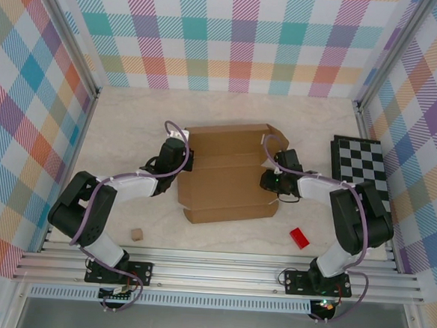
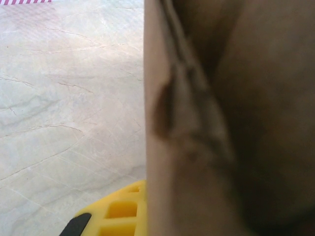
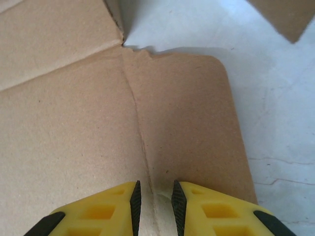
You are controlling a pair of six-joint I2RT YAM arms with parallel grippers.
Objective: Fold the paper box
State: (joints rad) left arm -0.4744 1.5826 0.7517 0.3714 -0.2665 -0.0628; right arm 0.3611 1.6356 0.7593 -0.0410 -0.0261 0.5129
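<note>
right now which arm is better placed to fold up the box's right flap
Right: the right gripper is part open over that flap at its crease. The left gripper sits shut at the box's opposite edge.

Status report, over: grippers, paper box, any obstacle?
Left gripper shut on paper box, left edge. Right gripper part open over its right flap. Box partly folded. Red block, tan cube lie apart.
</note>
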